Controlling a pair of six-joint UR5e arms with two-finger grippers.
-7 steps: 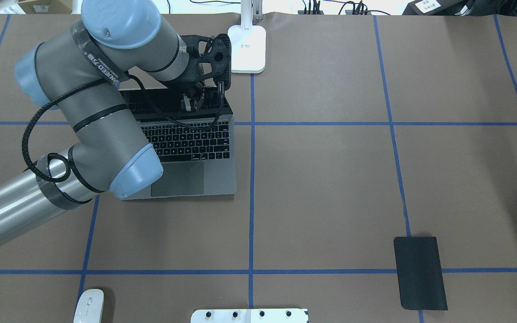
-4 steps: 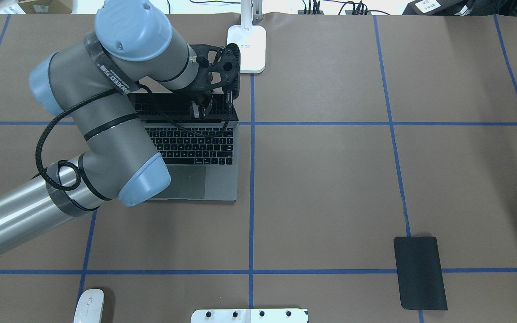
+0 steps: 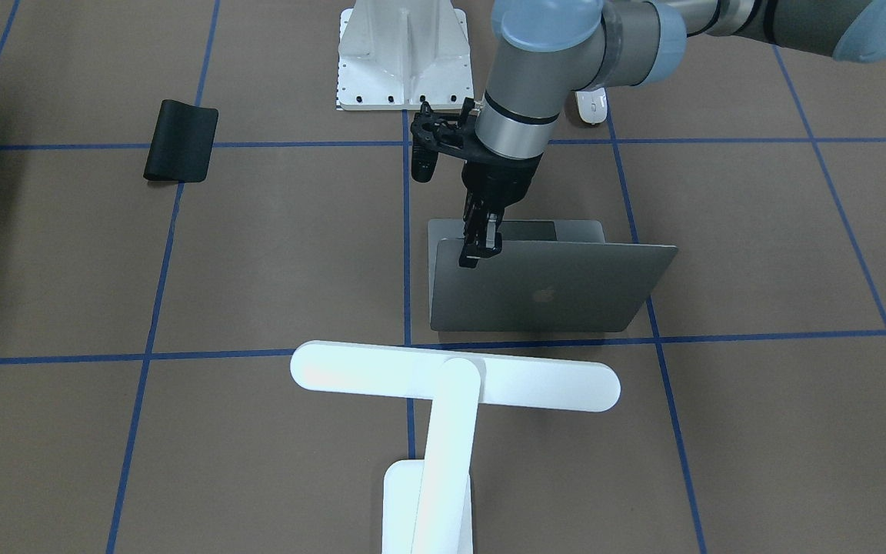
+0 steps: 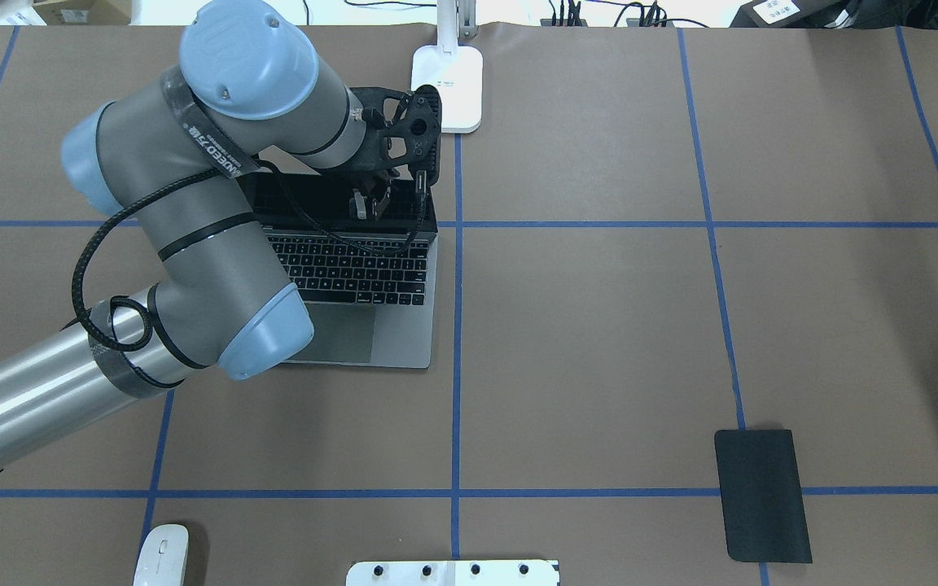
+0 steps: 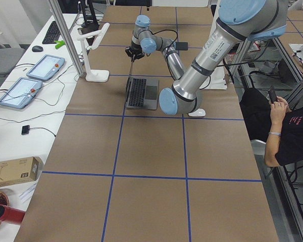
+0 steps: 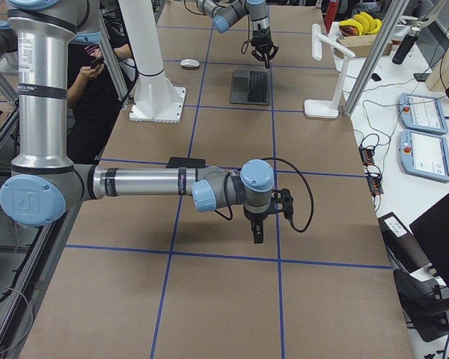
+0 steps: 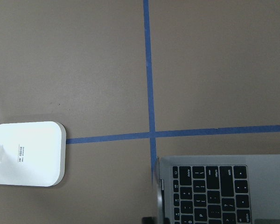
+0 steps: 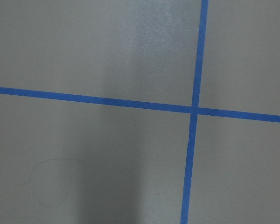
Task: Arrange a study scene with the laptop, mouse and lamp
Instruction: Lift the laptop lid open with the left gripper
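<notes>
My left tool [image 3: 481,249] is clamped on the lid edge of the laptop [image 3: 558,292], which sits open on the desk [image 3: 758,431] by the lamp [image 3: 454,375]. I judge this the lid-setting step; next, release gently.

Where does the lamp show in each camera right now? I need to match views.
Front-facing: lamp bottom centre, head across.
Overhead: only its base and arm foot, top edge, left of centre.
Exterior left: upper left.
Exterior right: upper right.
Left wrist: base, lower left.
Right wrist: not in it.
Shared landmark: the open laptop next to the base.
</notes>
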